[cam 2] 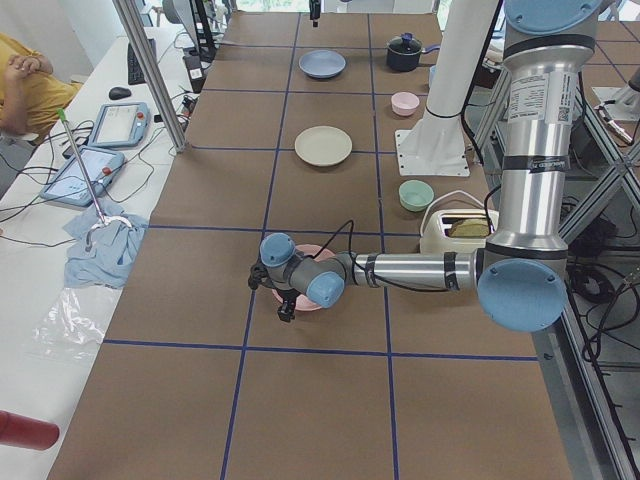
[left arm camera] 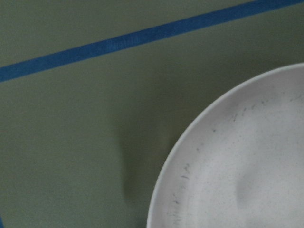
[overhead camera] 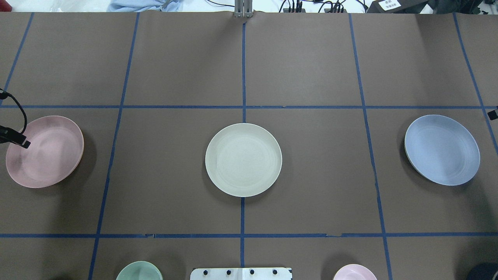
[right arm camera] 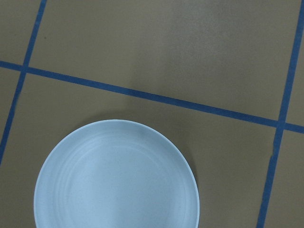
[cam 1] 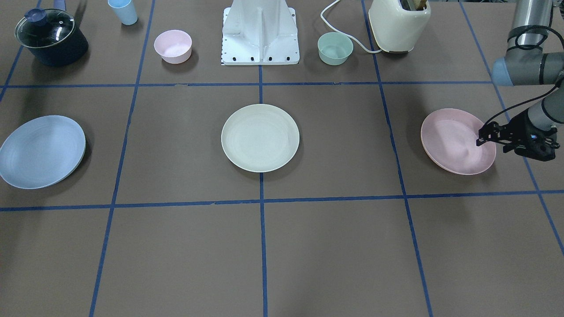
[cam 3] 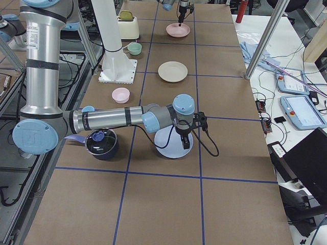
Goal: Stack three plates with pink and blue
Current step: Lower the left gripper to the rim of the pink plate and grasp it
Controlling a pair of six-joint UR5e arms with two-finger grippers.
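Three plates lie in a row on the brown table. The pale pink plate (cam 1: 454, 141) (overhead camera: 46, 155) is on my left. The cream-white plate (cam 1: 260, 137) (overhead camera: 243, 159) is in the middle. The light blue plate (cam 1: 42, 152) (overhead camera: 441, 149) is on my right. My left gripper (cam 1: 481, 140) (overhead camera: 23, 142) is low at the pink plate's outer rim, its fingers apart around the edge. The left wrist view shows that rim (left arm camera: 237, 166) close up. My right gripper (cam 3: 184, 143) hovers above the blue plate (right arm camera: 116, 175). It is open.
Along the robot's side stand a pink bowl (cam 1: 172, 46), a green bowl (cam 1: 335, 48), a cream toaster (cam 1: 398, 24), a lidded dark pot (cam 1: 50, 37) and a blue cup (cam 1: 123, 11). The white robot base (cam 1: 260, 33) stands between the bowls.
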